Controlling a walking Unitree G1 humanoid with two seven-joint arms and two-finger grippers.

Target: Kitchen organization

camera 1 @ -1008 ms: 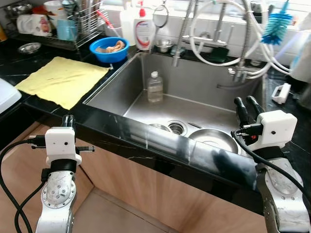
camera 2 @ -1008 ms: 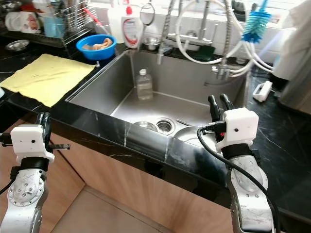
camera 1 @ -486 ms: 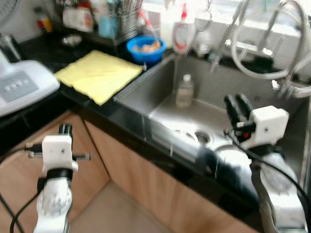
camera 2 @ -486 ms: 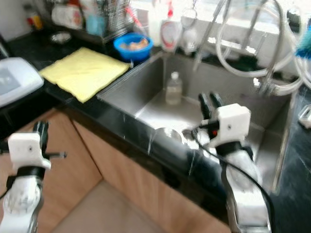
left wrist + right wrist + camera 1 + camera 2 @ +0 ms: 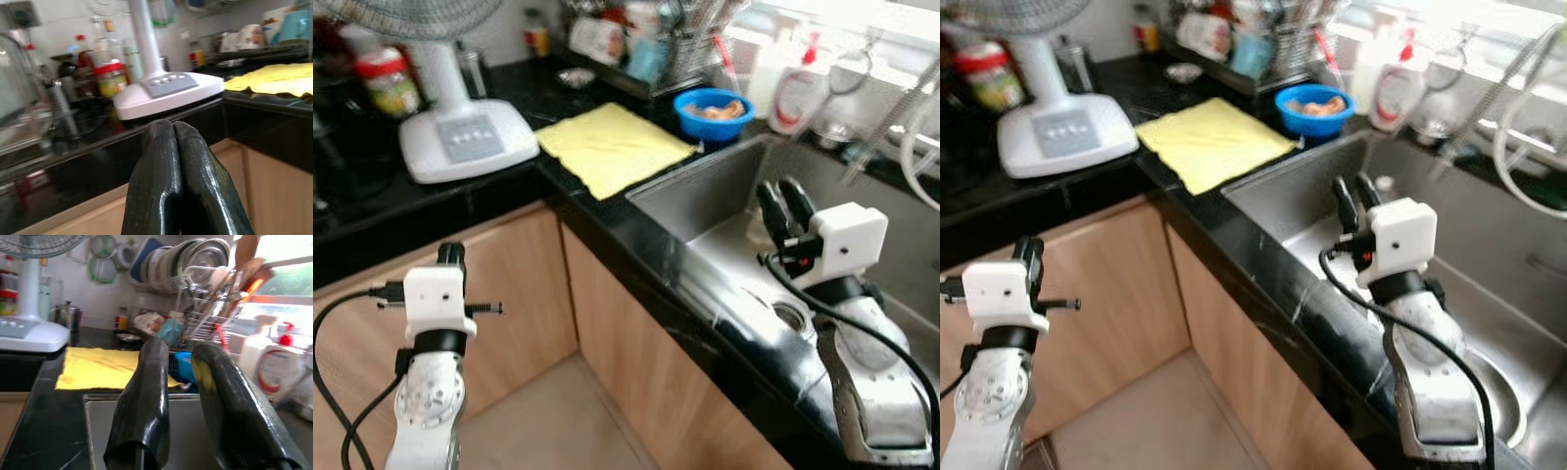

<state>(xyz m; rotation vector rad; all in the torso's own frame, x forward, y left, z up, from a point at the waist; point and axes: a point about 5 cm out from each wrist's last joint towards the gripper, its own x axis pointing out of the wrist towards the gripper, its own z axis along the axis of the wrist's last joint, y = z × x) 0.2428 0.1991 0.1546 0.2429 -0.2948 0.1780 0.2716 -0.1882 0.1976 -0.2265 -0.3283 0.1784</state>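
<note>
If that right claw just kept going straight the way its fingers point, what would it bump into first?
Probably the blue bowl: the right gripper, fingers apart over the sink, points toward it, with the dish rack further behind. Depth is hard to judge.

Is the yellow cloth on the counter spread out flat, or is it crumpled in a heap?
Spread out flat. The yellow cloth lies flat on the black counter beside the sink.

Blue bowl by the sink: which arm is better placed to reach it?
Right, likely. The right gripper is open, raised over the sink and pointing toward the blue bowl. The left gripper is shut, low by the cabinet.
</note>
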